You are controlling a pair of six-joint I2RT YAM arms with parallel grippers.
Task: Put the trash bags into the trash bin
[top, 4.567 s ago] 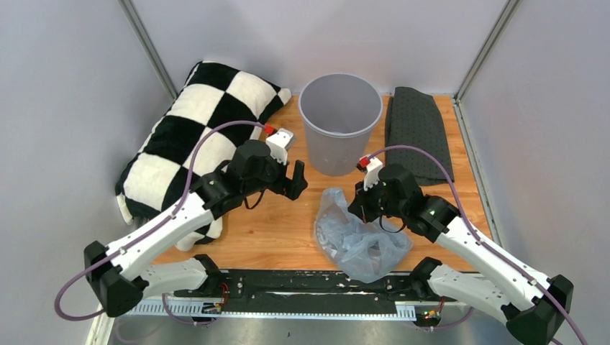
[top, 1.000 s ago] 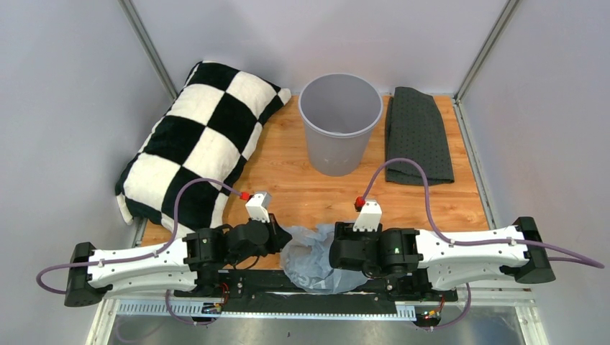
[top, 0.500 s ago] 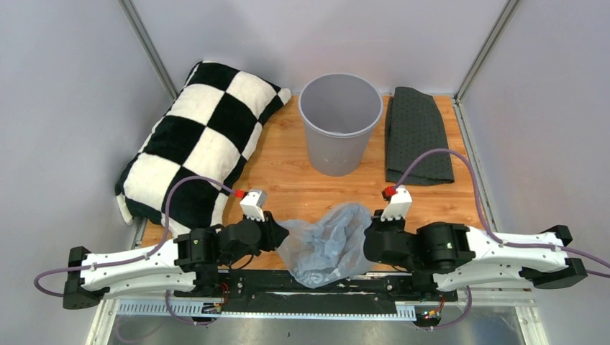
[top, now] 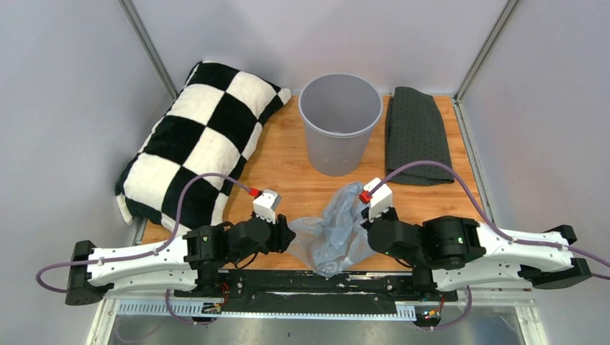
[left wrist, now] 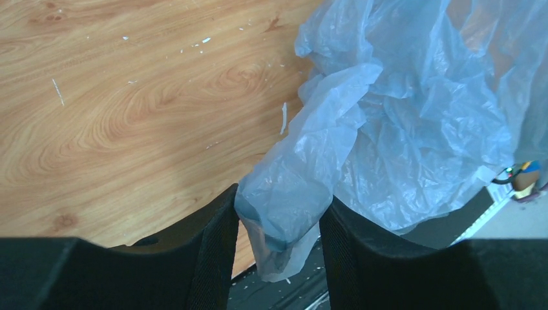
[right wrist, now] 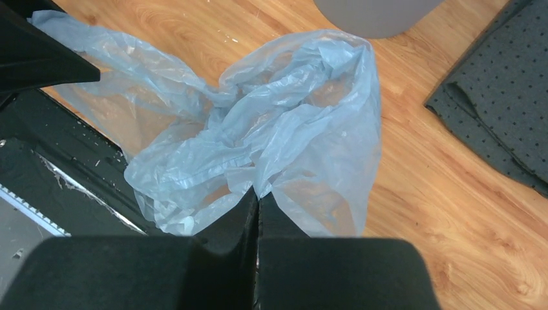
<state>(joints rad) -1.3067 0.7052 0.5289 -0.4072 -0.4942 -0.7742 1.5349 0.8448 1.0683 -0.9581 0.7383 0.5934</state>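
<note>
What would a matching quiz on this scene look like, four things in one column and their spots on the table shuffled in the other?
Things:
1. trash bin
2. checkered pillow
3. dotted cloth
4. trash bag

Places:
A. near edge, middle
B. far left
C. far middle
D. far right

Pairs: 1-C, 2-B, 3-D, 4-A

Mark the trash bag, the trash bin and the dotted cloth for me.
trash bag (top: 329,236): top external view, crumpled middle of the plastic.
trash bin (top: 335,155): top external view, near outer wall.
dotted cloth (top: 417,136): top external view, middle of its upper surface.
</note>
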